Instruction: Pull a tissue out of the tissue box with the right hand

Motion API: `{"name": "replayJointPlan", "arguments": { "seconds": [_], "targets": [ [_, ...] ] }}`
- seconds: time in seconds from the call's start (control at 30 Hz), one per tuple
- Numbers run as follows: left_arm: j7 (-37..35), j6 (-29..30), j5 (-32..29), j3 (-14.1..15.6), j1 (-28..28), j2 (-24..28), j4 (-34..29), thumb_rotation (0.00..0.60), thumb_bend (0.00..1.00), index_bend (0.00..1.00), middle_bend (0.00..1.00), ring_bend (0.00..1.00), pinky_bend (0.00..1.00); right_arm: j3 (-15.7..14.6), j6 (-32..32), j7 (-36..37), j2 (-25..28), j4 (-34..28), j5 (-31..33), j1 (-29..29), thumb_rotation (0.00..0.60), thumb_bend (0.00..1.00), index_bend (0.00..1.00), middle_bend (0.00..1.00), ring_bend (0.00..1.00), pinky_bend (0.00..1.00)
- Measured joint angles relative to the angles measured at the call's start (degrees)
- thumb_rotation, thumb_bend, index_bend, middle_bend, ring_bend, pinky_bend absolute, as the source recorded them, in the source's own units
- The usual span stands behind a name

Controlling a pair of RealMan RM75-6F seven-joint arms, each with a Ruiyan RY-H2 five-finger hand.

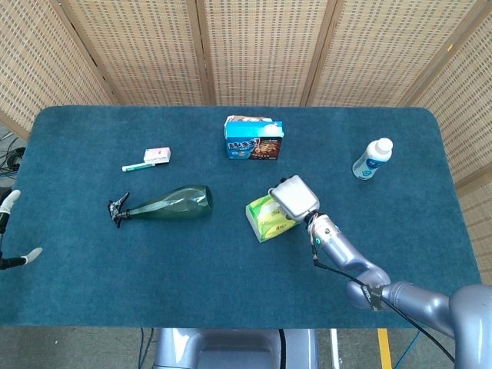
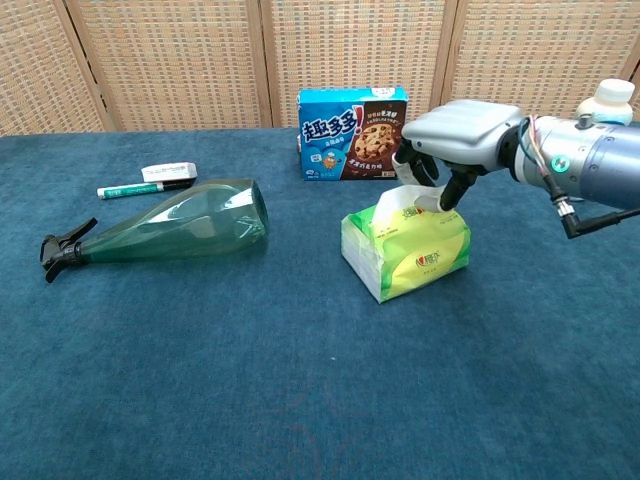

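Observation:
The yellow-green tissue box [image 1: 265, 219] [image 2: 410, 256] lies mid-table, with a white tissue [image 2: 398, 207] sticking up from its top slot. My right hand [image 1: 294, 197] [image 2: 458, 134] hovers palm-down right over the box. Its fingers [image 2: 414, 168] and thumb curl down around the tissue's upper tip and pinch it. The tip itself is hidden between them. Of my left hand [image 1: 9, 204], only white fingertips show at the far left edge of the head view, spread apart and holding nothing.
A blue cookie box [image 1: 254, 140] [image 2: 352, 132] stands just behind the tissue box. A green spray bottle [image 1: 171, 203] [image 2: 170, 232] lies on its side to the left, with a marker [image 1: 140, 165] and small eraser box behind it. A white bottle [image 1: 372, 159] stands far right.

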Motion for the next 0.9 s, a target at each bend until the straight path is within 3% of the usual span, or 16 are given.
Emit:
{"name": "replayJointPlan", "arguments": {
  "seconds": [0.3, 0.53, 0.77, 0.9],
  "targets": [
    [0.2, 0.1, 0.1, 0.1, -0.1, 0.0, -0.3, 0.6, 0.01, 0.0, 0.0, 0.0, 0.0, -0.6, 5.1, 6.9, 1.2, -0.5, -4.5, -0.9, 0.6, 0.62, 0.67, 0.63, 0.52, 0.6],
    [-0.7, 0.7, 0.9, 0.4, 0.2, 0.3, -0.6, 0.6, 0.01, 0.0, 0.0, 0.0, 0.0, 1.5, 10.7, 9.4, 7.1, -8.3, -6.9, -2.1, 0.6, 0.62, 0.67, 0.63, 0.52, 0.6],
    [-2.2, 1.6, 2.1, 0.7, 0.7, 0.8, -0.5, 0.6, 0.01, 0.0, 0.0, 0.0, 0.0, 8.0, 16.0, 10.5, 16.4, -19.4, -5.7, -3.3, 0.6, 0.62, 0.67, 0.63, 0.52, 0.6],
    [-3.0, 1.7, 2.3, 0.7, 0.7, 1.0, -0.4, 0.6, 0.01, 0.0, 0.0, 0.0, 0.0, 12.5, 17.0, 13.1, 17.7, -20.9, -1.5, -3.3, 0.6, 0.62, 0.67, 0.63, 0.52, 0.6]
  ]
}}
